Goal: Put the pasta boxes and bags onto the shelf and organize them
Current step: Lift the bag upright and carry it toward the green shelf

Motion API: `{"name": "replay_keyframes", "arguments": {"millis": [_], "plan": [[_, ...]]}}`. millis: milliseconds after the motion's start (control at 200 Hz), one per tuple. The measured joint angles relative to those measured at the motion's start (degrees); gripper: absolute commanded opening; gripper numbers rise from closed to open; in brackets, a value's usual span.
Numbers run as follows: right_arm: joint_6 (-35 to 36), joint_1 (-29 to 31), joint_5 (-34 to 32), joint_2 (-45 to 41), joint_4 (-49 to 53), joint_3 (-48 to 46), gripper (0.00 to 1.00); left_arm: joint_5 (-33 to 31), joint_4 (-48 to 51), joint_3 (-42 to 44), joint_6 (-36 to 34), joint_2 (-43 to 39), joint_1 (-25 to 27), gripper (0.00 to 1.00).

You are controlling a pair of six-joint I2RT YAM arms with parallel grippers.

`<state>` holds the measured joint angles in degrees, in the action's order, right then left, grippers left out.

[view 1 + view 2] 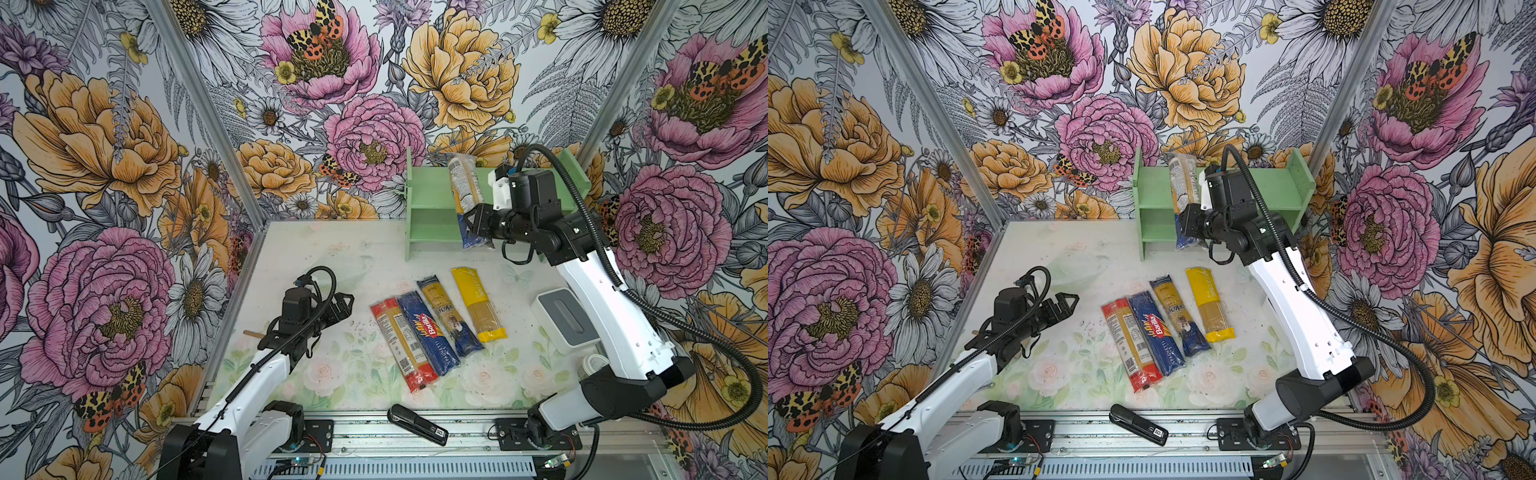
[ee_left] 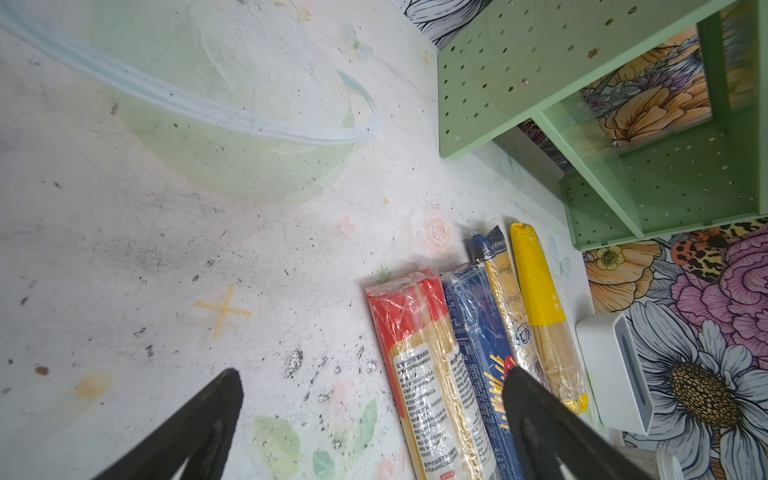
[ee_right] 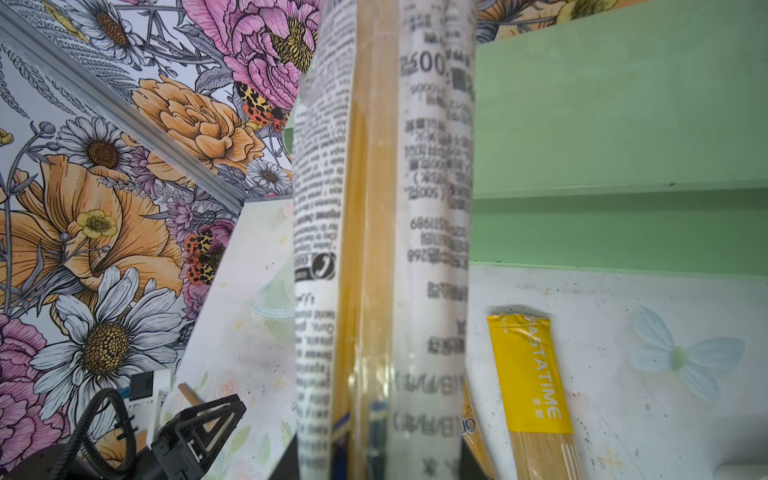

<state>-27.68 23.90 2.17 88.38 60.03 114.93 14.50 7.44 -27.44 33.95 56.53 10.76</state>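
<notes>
Clear, blue-ended spaghetti pack (image 1: 461, 183) pinched near its lower end by the right gripper (image 1: 472, 225) leans across the front edge of the mint-green shelf (image 1: 430, 189), and gripped so off-centre it could pivot and slide off once released, while the left gripper (image 1: 343, 305), well away from the shelf, gapes empty.

Three walls (image 1: 104, 145) papered with large pink and orange flowers and moths, aluminium corner posts (image 1: 205, 104), scuffed pale floral-print counter (image 1: 299, 241), metal rail (image 1: 361, 436) along its front, even light.

Floral table (image 1: 365, 245) (shelf (image 1: 432, 195), four pasta packs (image 1: 428, 332))
</notes>
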Motion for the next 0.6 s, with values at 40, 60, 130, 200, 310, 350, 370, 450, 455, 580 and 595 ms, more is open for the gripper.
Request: {"name": "replay_keyframes", "arguments": {"millis": [40, 60, 130, 200, 310, 350, 370, 450, 455, 580, 595], "plan": [[0.22, -0.2, -0.46, 1.18, 0.0, 1.49, 0.0, 0.0, 0.0, 0.0, 0.0, 0.0, 0.0, 0.99], [0.33, -0.26, -0.61, 1.81, 0.02, 2.4, 0.0, 0.0, -0.02, 0.0, 0.0, 0.0, 0.0, 0.99], [0.46, -0.39, -1.11, 4.07, 0.13, 5.31, 0.0, 0.0, -0.02, 0.0, 0.0, 0.0, 0.0, 0.99], [0.7, -0.66, -1.51, 6.08, 0.22, 7.93, 0.0, 0.0, 0.0, -0.02, 0.02, 0.0, 0.0, 0.99], [0.79, -1.16, -2.01, 9.25, 0.22, 11.74, 0.0, -0.02, 0.0, -0.09, 0.02, 0.0, 0.0, 0.99], [0.79, -1.36, -2.14, 10.69, 0.22, 13.31, 0.0, 0.0, 0.02, -0.22, 0.02, 0.0, 0.0, 0.99], [0.79, -1.4, -2.21, 11.3, 0.17, 13.92, 0.0, -0.02, 0.04, -0.28, 0.02, 0.0, 0.0, 0.99], [0.81, -1.51, -2.38, 14.34, 0.46, 17.27, 0.0, -0.02, 0.0, -0.66, 0.02, 0.0, 0.0, 0.99], [0.81, -1.53, -2.4, 14.64, 0.46, 17.59, 0.0, 0.0, 0.0, -0.66, 0.02, 0.0, 0.0, 0.99], [0.81, -1.86, -2.43, 19.63, 0.37, 22.58, 0.0, 0.0, 0.02, -0.76, 0.0, 0.0, 0.0, 0.99], [0.81, -1.86, -2.43, 20.06, 0.37, 22.93, 0.0, 0.0, 0.02, -0.76, 0.0, 0.0, 0.0, 0.99]]}}
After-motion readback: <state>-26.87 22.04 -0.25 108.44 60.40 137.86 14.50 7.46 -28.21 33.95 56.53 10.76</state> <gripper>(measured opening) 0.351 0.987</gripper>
